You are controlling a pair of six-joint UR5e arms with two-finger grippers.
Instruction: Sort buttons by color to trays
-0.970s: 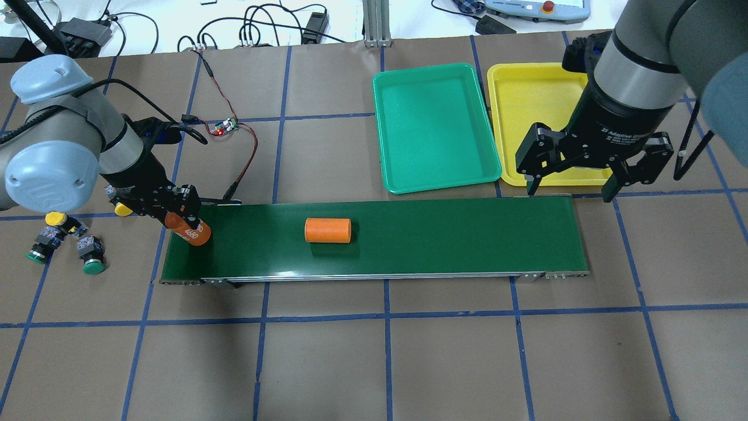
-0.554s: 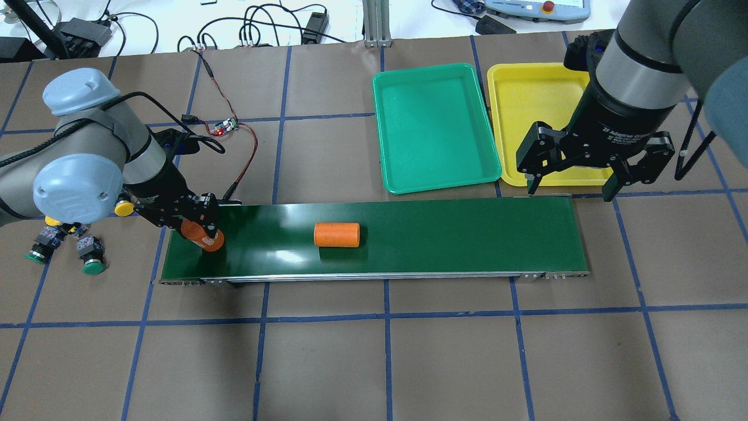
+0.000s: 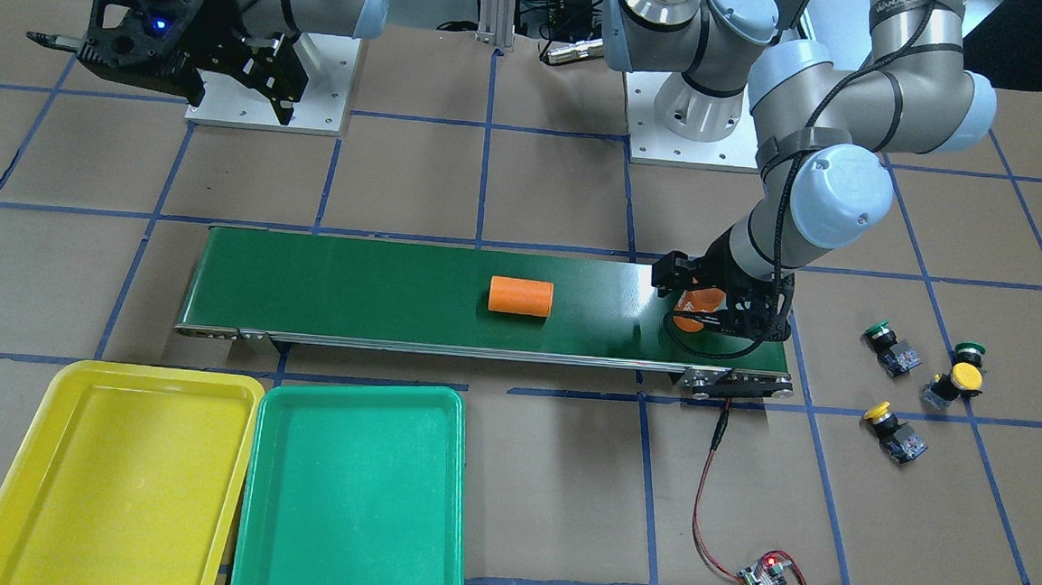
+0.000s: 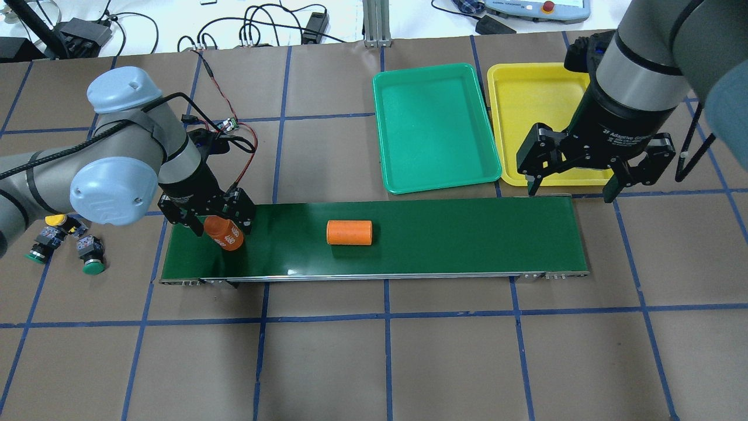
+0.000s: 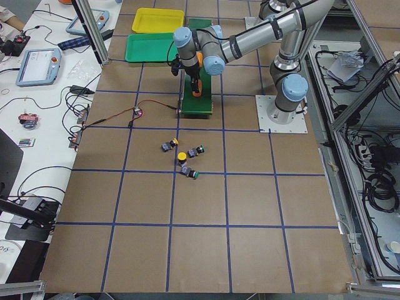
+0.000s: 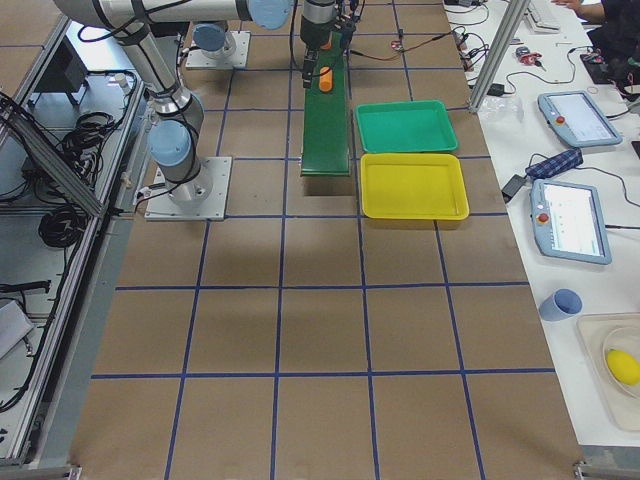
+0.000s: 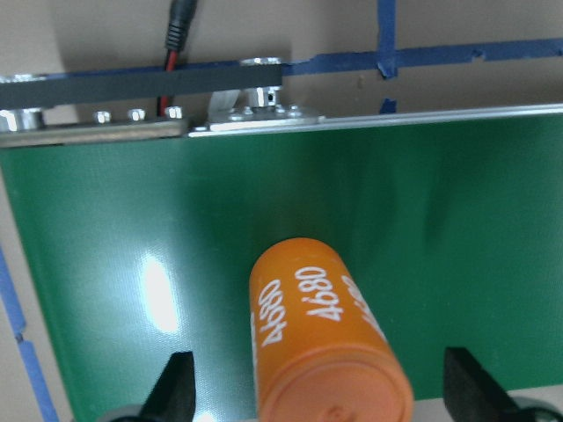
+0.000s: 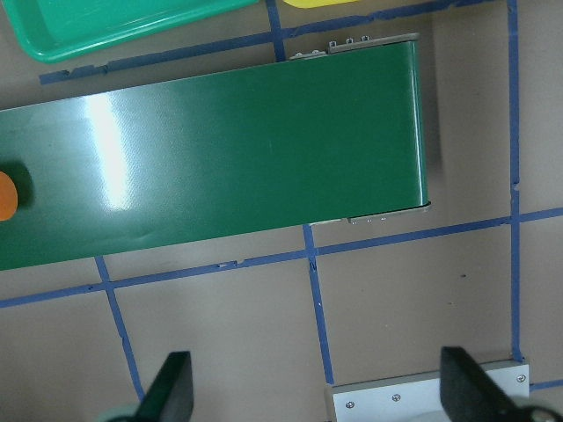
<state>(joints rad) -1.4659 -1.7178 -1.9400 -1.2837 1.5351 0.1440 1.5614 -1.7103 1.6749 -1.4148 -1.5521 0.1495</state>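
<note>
Brown paper with a blue tape grid covers the worktop point(image 4: 409, 362). In the overhead view, nearest the camera at left centre, the left pincer point(image 4: 207, 225) is open around an orange cylinder printed "4680" point(image 4: 225, 233), resting on the left end of the dark-green conveyor belt point(image 4: 456, 234); the left wrist view shows the cylinder between the two fingertips with belt beneath. A second orange cylinder point(image 4: 349, 232) lies on its side mid-belt, long axis along the belt.

Three of the buttons point(image 4: 64, 245) show at the far left edge of the frame, off the belt on the paper, behind and to the outside of the left pincer; the front-facing view shows all four, two yellow-capped and two green-capped, loosely clustered near one another. They lie just beside the left arm and well apart from the right, so the left arm is my pick for fetching them.

Farther off, at upper right, the right pincer point(image 4: 571, 187) hangs spread and empty over the belt's right end, beside the yellow tray point(image 4: 526, 82) and green tray point(image 4: 435, 126), neither holding a button.
</note>
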